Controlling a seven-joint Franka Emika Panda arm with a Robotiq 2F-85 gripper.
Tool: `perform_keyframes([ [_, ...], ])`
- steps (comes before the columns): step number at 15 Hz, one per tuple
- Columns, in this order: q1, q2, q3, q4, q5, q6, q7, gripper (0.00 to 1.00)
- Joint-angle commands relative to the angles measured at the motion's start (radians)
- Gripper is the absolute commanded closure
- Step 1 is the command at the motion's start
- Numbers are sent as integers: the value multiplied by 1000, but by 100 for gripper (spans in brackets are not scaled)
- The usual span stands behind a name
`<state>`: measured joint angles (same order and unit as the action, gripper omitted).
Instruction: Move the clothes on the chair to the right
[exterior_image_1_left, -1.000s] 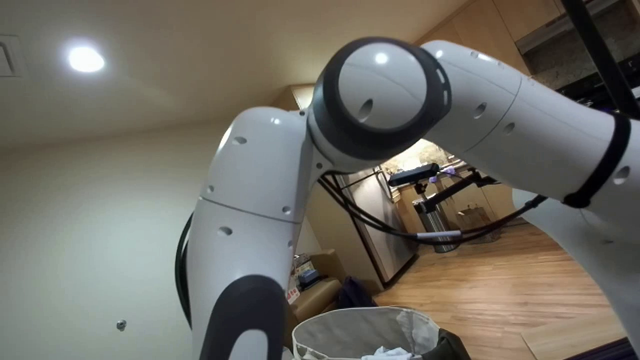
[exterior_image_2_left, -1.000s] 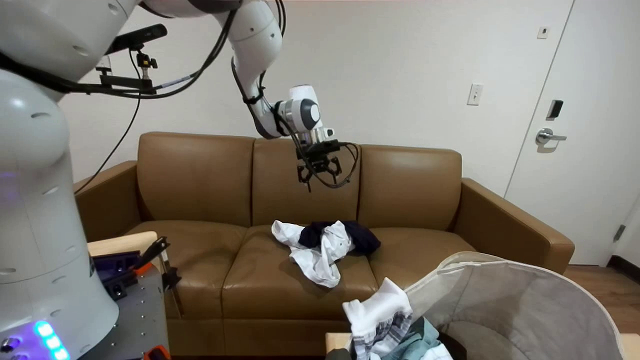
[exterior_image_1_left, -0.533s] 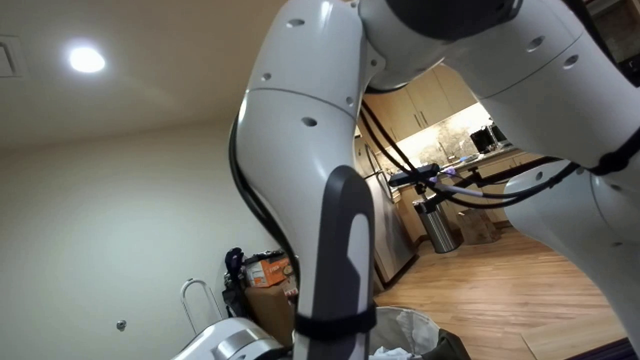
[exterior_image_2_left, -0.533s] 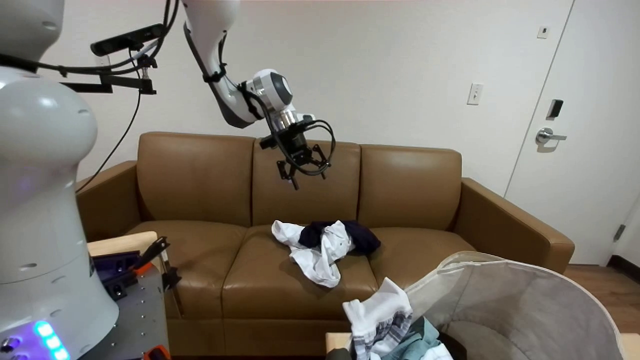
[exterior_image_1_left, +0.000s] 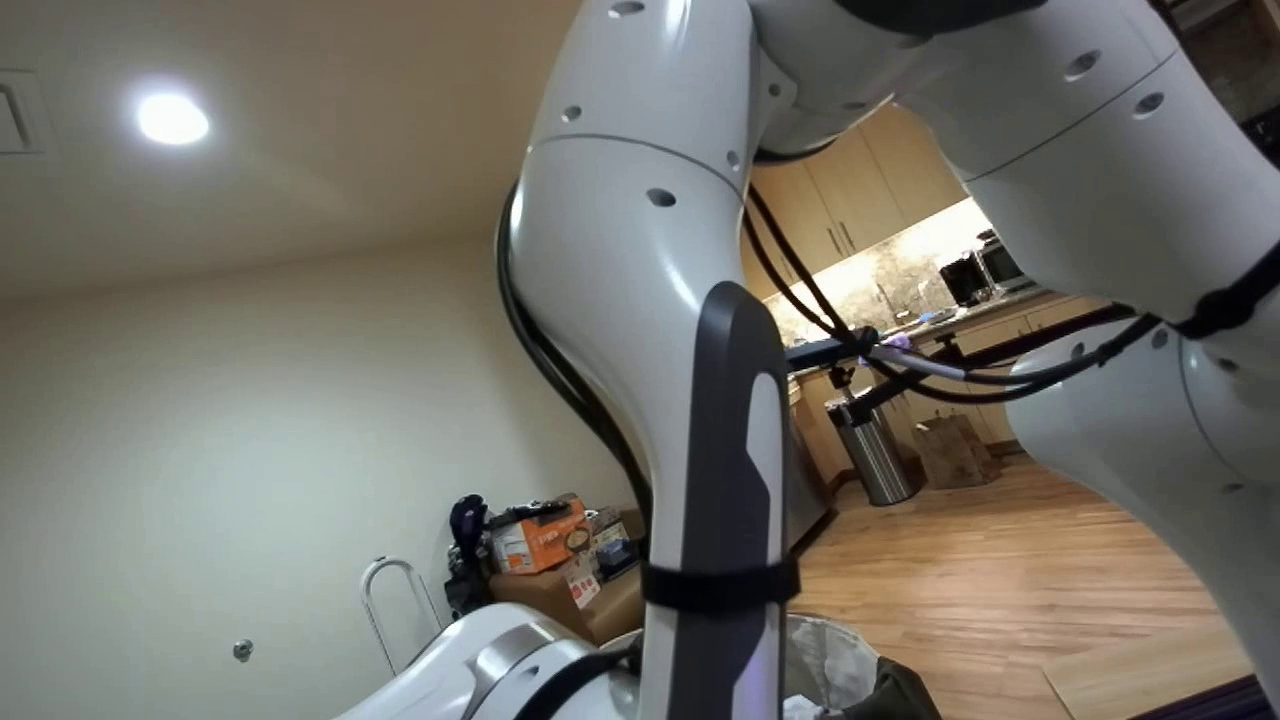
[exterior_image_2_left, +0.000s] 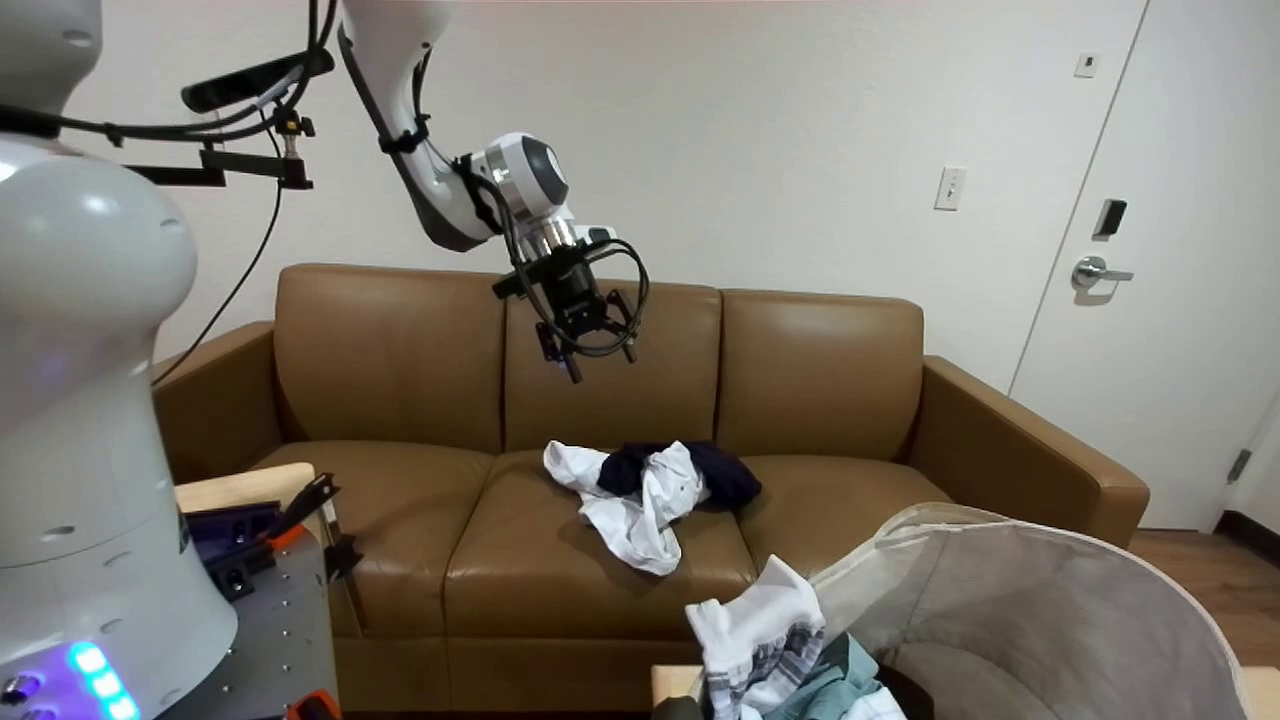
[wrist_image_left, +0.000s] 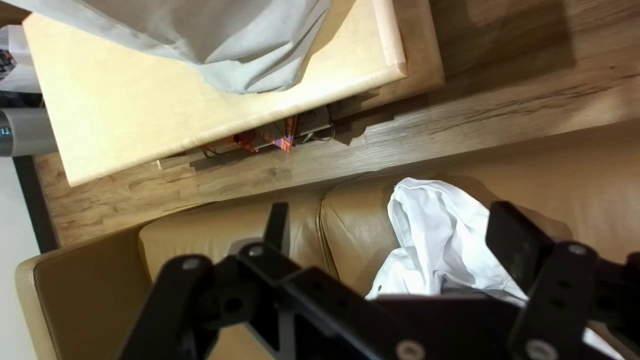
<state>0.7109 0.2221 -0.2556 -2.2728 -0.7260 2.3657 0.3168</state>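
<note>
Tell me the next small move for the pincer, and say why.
I'd probably lower the pincer a little toward the white garment. It hangs above the sofa, jaws wide apart, holding nothing. In the wrist view the garment shows beyond the gap, nearer the finger at picture right, so a slight sideways correction may help.

1. A white garment (exterior_image_2_left: 640, 530) lies crumpled on the middle seat of the brown sofa (exterior_image_2_left: 520, 590), one end trailing toward the front edge.
2. A dark navy garment (exterior_image_2_left: 728, 475) sits bunched against it, partly hidden by a white fold; how far they tangle is hard to tell.
</note>
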Motion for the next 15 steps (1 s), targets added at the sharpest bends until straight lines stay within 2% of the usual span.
perform_keyframes([
  [1, -172, -67, 141, -32, 24, -10, 128, 0],
  [3, -265, -137, 189, -94, 39, -4, 171, 0],
  [6, -387, -253, 227, -201, 57, -1, 228, 0],
  [12, -553, -423, 295, -366, 74, -9, 446, 0],
  [13, -569, -440, 307, -381, 98, -26, 474, 0],
  [15, -595, -472, 294, -424, 236, 0, 414, 0],
])
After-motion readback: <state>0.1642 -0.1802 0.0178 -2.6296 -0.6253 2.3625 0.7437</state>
